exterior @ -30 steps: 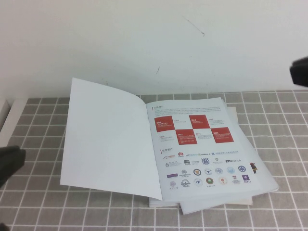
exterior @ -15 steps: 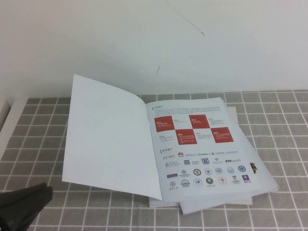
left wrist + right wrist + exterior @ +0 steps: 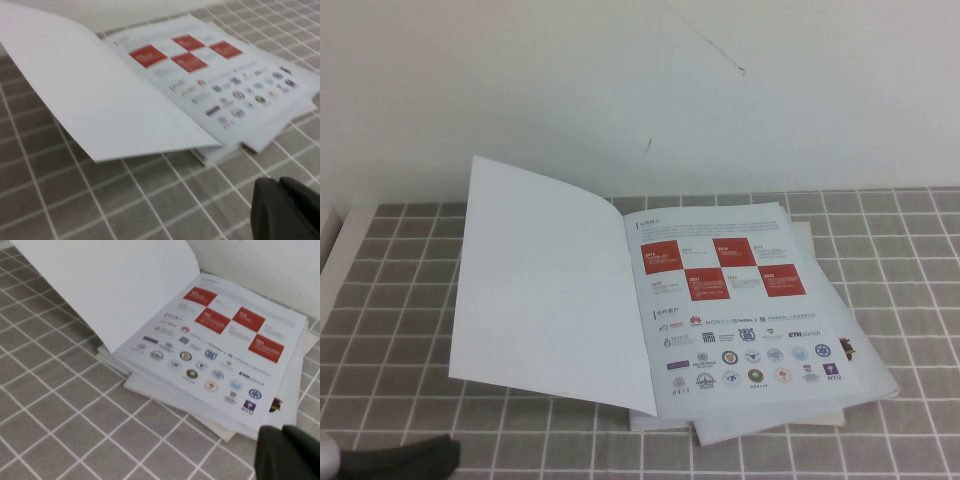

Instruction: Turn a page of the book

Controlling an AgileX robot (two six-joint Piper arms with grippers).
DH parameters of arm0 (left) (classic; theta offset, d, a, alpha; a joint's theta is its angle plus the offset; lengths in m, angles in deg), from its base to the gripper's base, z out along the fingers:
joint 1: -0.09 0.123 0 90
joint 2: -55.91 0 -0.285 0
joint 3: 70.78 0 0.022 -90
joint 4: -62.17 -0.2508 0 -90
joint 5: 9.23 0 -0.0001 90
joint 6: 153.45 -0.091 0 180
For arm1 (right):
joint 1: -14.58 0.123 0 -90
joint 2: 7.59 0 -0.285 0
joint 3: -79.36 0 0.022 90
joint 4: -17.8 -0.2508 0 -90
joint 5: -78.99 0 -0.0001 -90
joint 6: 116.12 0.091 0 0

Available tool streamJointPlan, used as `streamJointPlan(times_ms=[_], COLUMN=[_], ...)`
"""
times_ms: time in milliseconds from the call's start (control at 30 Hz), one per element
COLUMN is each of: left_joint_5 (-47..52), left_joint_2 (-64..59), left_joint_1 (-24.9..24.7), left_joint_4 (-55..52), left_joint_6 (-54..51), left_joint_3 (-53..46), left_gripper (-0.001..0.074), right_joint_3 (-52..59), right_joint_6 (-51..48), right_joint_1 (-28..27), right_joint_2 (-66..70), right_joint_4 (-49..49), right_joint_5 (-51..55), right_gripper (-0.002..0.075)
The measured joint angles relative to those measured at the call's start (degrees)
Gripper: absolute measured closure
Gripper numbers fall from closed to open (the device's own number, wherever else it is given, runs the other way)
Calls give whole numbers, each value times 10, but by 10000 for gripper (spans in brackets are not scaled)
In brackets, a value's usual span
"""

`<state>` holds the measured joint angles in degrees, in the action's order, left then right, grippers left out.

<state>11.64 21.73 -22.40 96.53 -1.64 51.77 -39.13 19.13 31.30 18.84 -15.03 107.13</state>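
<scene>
The book (image 3: 740,300) lies open on the grey checked cloth, showing an inner page with red boxes and logos (image 3: 220,75). The page (image 3: 550,290) is turned over to the left with its plain white back up, and its free edge stands a little off the cloth (image 3: 100,95). My left gripper (image 3: 440,455) is high over the near left corner, shut and empty (image 3: 279,186), well clear of the page. My right gripper (image 3: 283,431) is out of the high view; its wrist view shows it shut and empty, just off the book's (image 3: 220,345) corner.
Plain white sheets (image 3: 760,425) stick out from under the book at its near and right edges. The grey checked cloth (image 3: 900,260) covers the table up to the white wall. A white table edge (image 3: 330,270) runs along the far left.
My left gripper has drawn back from the left edge of the view to the near left corner. The right gripper has left the upper right of the high view. The page has hardly moved.
</scene>
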Motion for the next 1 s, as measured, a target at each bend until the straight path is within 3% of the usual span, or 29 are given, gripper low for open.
streamJointPlan(times_ms=[267,567,833,1000], left_joint_5=[145,79,52,2], left_joint_2=[0,23,142,183], left_joint_1=[0,8,126,141], left_joint_4=[2,-91,-117,-150], left_joint_6=[-18,-88,-84,-14], left_joint_3=[-10,-10,-17,-94], left_gripper=[739,739,739,739], right_joint_3=[44,58,58,58], right_joint_6=[0,1,1,1], right_joint_1=[0,0,0,0], right_joint_2=[0,0,0,0], right_joint_4=[0,0,0,0], right_joint_5=[6,33,33,33], right_gripper=[727,727,727,727])
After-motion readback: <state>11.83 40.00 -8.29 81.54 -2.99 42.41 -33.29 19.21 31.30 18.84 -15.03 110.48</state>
